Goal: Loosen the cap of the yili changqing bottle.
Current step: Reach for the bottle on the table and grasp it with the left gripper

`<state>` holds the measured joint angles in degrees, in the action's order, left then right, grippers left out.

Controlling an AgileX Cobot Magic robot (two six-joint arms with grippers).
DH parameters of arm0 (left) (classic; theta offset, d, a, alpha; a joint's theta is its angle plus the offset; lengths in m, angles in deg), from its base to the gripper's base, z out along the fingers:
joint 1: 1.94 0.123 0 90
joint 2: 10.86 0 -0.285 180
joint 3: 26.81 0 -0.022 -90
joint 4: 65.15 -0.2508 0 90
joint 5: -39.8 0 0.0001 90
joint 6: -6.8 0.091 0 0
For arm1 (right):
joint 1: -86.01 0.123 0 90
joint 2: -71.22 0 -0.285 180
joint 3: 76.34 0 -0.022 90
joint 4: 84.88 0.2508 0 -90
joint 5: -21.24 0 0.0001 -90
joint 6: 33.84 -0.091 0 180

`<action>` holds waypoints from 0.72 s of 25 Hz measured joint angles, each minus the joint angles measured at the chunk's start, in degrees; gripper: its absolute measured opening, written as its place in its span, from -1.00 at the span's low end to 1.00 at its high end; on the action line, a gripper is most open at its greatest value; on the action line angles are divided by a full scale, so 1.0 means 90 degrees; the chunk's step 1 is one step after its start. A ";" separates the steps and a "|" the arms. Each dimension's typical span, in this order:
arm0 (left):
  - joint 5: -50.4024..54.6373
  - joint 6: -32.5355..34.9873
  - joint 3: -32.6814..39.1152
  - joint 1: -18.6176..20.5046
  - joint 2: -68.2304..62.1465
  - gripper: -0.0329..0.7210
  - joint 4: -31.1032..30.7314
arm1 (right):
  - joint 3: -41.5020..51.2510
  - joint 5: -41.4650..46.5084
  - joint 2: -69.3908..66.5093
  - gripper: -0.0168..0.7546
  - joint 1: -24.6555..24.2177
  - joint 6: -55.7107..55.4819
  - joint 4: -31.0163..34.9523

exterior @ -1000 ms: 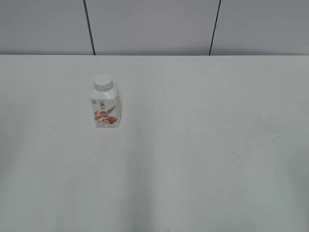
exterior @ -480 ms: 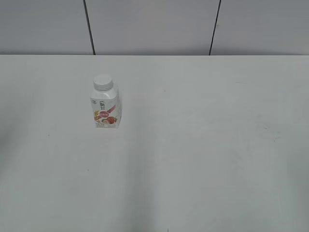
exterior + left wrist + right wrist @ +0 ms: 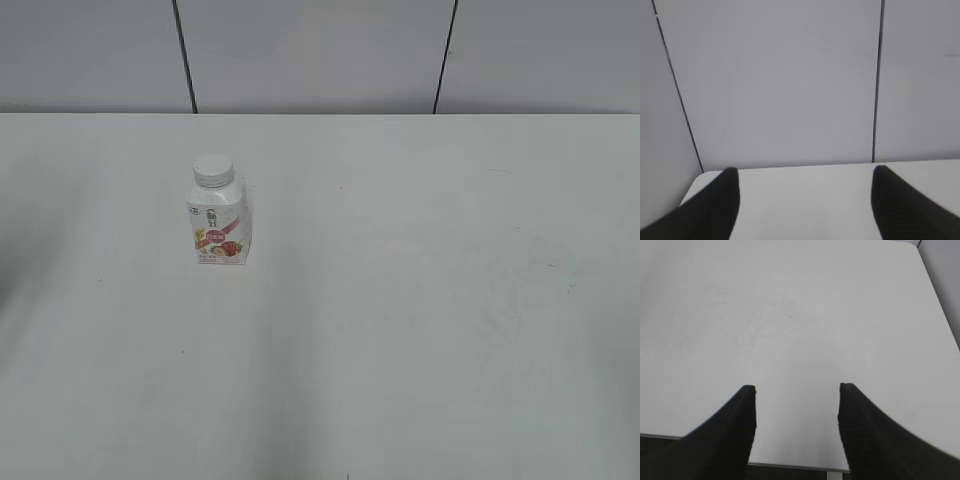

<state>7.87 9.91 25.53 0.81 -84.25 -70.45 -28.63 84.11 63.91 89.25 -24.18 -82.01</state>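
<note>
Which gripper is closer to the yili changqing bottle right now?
Probably left, though neither wrist view shows the yili changqing bottle, which stands left of the table's centre. Left gripper faces the wall; right gripper overlooks bare table.

yili changqing bottle (image 3: 218, 226) | squat, white, strawberry label | upright on table, left-centre | cap (image 3: 213, 171) white, seated on neck

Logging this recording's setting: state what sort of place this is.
Probably a lab or test bench, not a home. A bare white table holds only a small squat white plastic bottle with a strawberry label, and plain grey panelled walls stand behind it.
</note>
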 joint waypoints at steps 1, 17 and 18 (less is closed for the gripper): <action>-0.0193 -0.0068 0.0000 0.0000 -0.0252 0.40 -0.0072 | 0.0000 0.0000 0.0000 0.15 0.0000 0.0000 0.0000; -0.2979 -0.1513 -0.0123 0.0000 -0.3571 0.37 -0.3492 | 0.0000 0.0000 0.0000 0.15 0.0000 0.0000 0.0000; -0.3016 -0.1600 -0.0207 0.0000 -0.3723 0.37 -0.3728 | 0.0000 0.0000 0.0000 0.15 0.0000 0.0000 0.0000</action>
<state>-19.27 -4.49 23.67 0.81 -117.76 -104.00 -28.63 84.11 63.91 89.25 -24.18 -82.01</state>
